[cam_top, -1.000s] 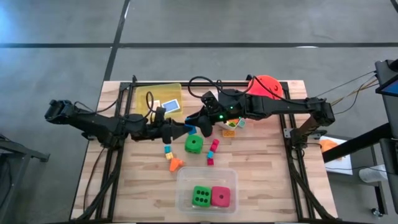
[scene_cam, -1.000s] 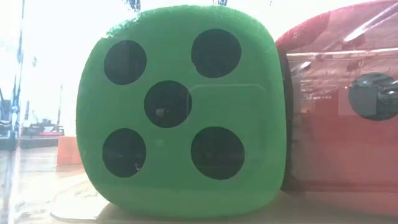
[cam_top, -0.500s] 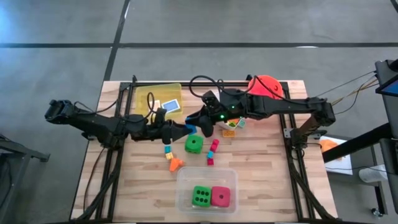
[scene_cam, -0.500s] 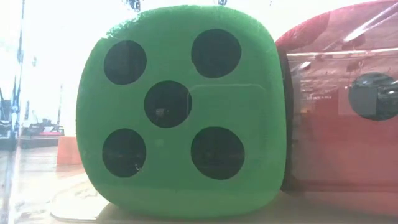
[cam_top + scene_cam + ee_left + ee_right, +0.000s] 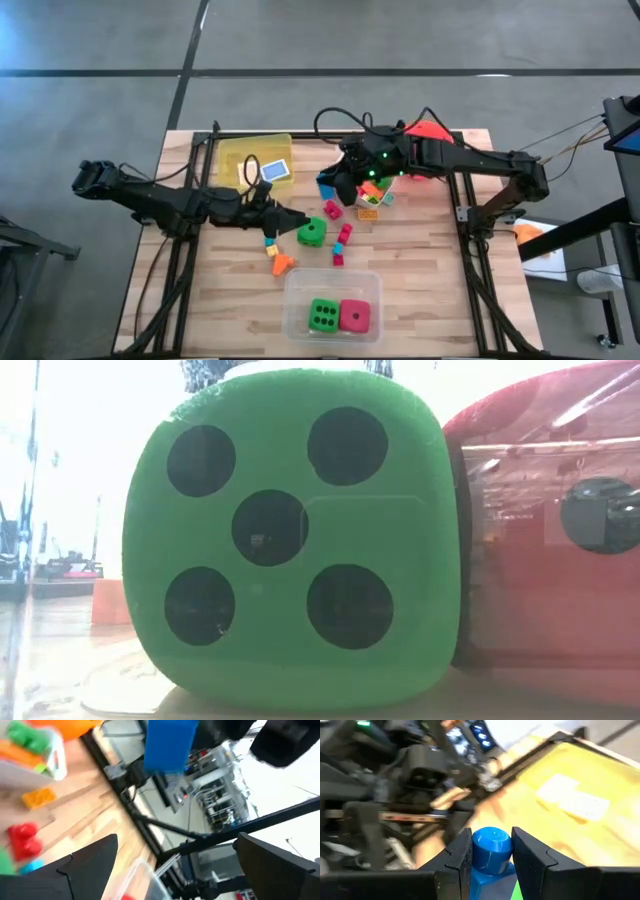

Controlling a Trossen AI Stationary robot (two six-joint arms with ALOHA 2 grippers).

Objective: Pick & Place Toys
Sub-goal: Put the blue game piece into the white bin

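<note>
My right gripper (image 5: 331,187) is shut on a blue block (image 5: 324,188) above the table's middle, left of the white tub (image 5: 372,196). The block also shows in the left wrist view (image 5: 170,744). My left gripper (image 5: 298,224) is open and empty, just left of a green die (image 5: 312,233) that sits on the table. In its wrist view (image 5: 175,840) nothing lies between its fingers. A pink block (image 5: 332,210), more pink blocks (image 5: 342,240) and orange and yellow ones (image 5: 277,258) lie loose on the wood. My right gripper pinches the blue block between its two fingers, on the two opposite sides just below its round stud (image 5: 491,851). The fingers come from the table's right side. The block is lifted clear of the table, in front of my open left gripper.
A yellow tub (image 5: 240,158) at the far left holds a blue tile (image 5: 277,170). A clear tub (image 5: 296,300) at the near edge holds a green die (image 5: 290,540) and a pink die (image 5: 550,530). An orange bucket (image 5: 432,133) stands at the far right.
My right gripper has drawn away from my left gripper, toward the table's far right, with the blue block, which had been between the two grippers. My left gripper has gone a little toward the near edge, beside the green die. A pink block shows where the grippers met.
</note>
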